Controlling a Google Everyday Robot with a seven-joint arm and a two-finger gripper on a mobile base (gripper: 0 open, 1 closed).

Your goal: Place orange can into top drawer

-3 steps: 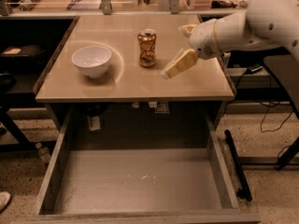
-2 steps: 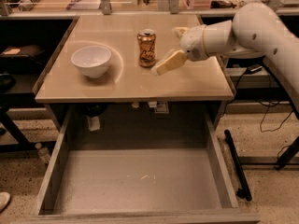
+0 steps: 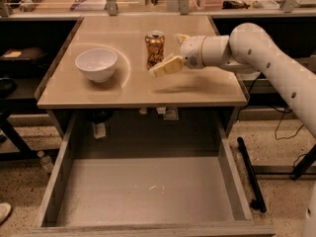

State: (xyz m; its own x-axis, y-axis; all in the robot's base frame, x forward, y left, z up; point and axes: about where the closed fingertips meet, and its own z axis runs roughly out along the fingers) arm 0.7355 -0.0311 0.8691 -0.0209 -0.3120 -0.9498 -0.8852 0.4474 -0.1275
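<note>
The orange can [image 3: 155, 49] stands upright on the beige tabletop [image 3: 197, 90], near the middle back. My gripper [image 3: 166, 54] reaches in from the right on a white arm and sits just to the right of the can at can height. It is open: one cream finger [image 3: 168, 66] lies in front and right of the can, the other [image 3: 181, 37] behind and right of it. I cannot tell whether they touch the can. The top drawer [image 3: 148, 191] is pulled out below the table's front edge and holds nothing.
A white bowl [image 3: 97, 63] sits on the left of the tabletop, apart from the can. Shelves with clutter run along the back. A black bar [image 3: 251, 174] lies on the floor right of the drawer.
My gripper has moved left across the tabletop, from well right of the can to right beside it. The can, bowl and drawer have not moved.
</note>
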